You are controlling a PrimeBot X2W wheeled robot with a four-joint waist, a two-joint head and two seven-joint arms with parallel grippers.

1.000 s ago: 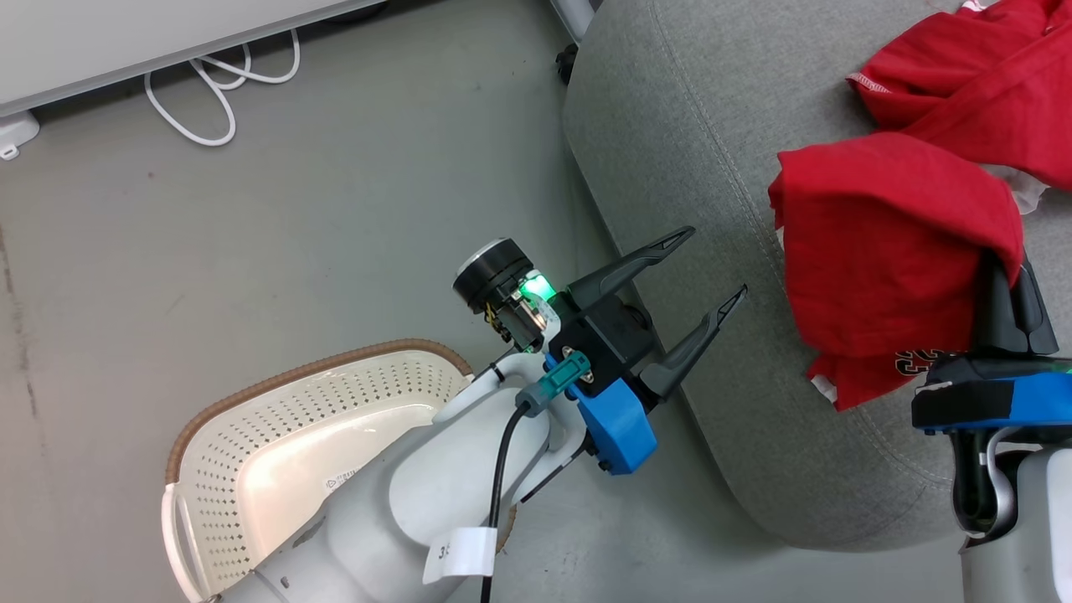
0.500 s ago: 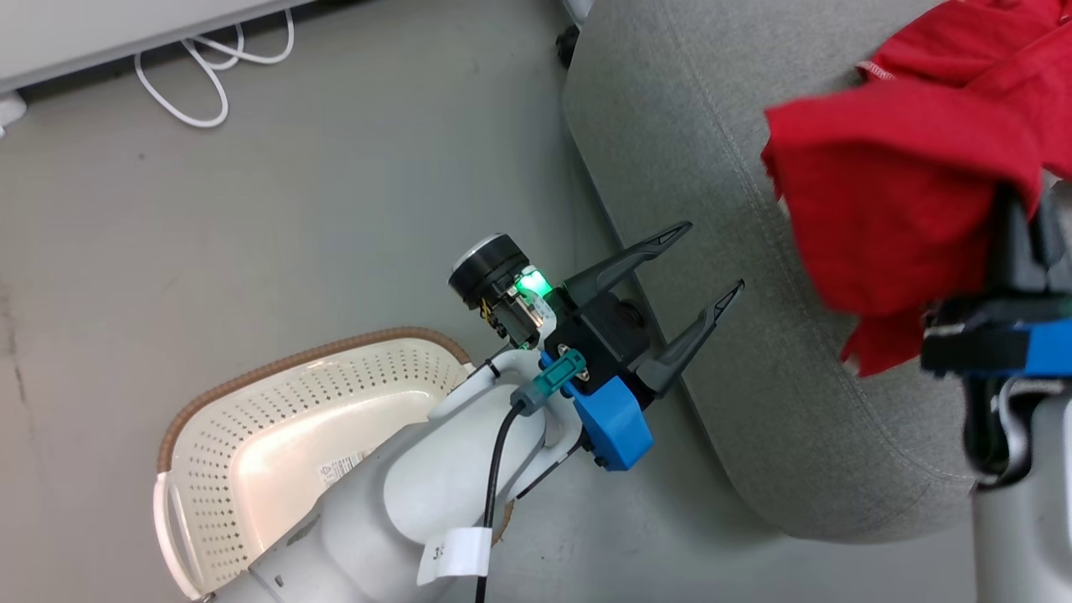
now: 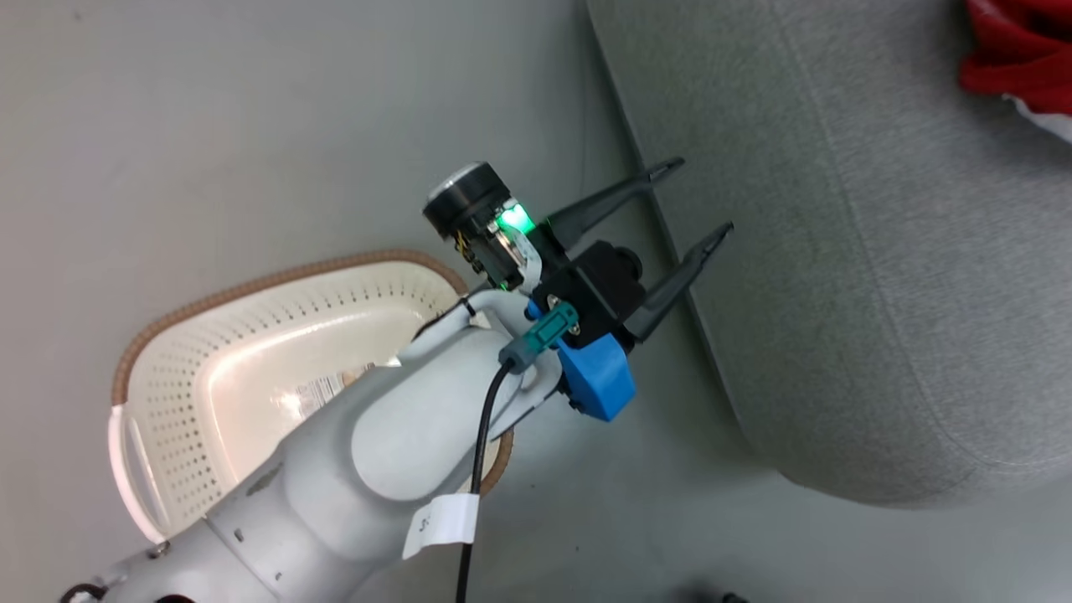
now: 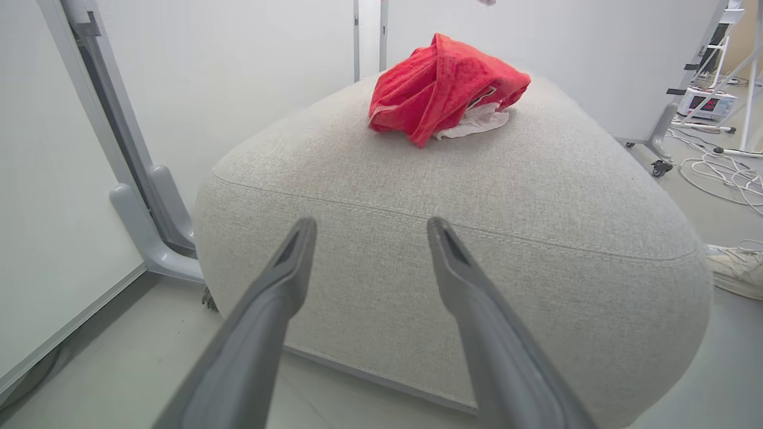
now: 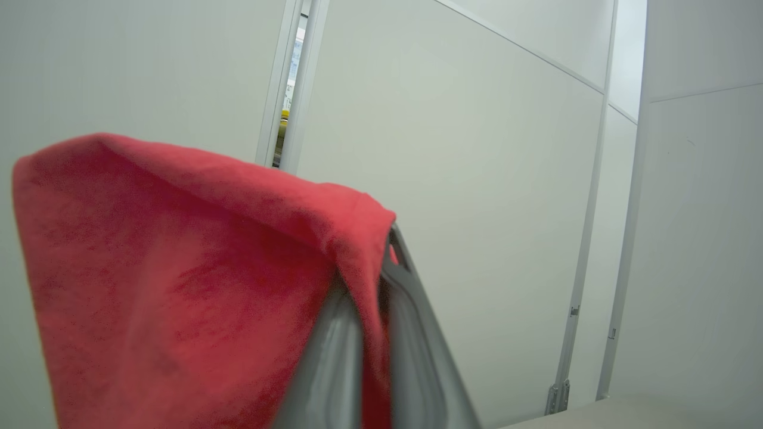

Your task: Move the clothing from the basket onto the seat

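The cream basket (image 3: 251, 283) with its brown rim lies on the floor at the lower left. My left forearm hides part of it, and a paper label (image 3: 322, 389) is all I see on its floor. My left gripper (image 3: 699, 199) is open and holds nothing, its fingers pointing at the side of the grey seat (image 3: 837, 251). A heap of red clothing (image 4: 441, 83) lies on top of the seat (image 4: 477, 196), beyond the left gripper (image 4: 371, 225). My right gripper (image 5: 384, 268) is shut on a red garment (image 5: 179, 286), which drapes over its fingers in front of white wall panels.
The grey foot of a panel stand (image 4: 143, 232) sits left of the seat. To its right, white cables (image 4: 721, 173), a pale shoe (image 4: 736, 271) and a caster (image 4: 657, 168) lie on the floor. Grey floor runs between basket and seat.
The head camera has shifted, so the whole picture moved. My right gripper has carried its red garment upward beside the seat. The left gripper has stayed open near the seat's edge.
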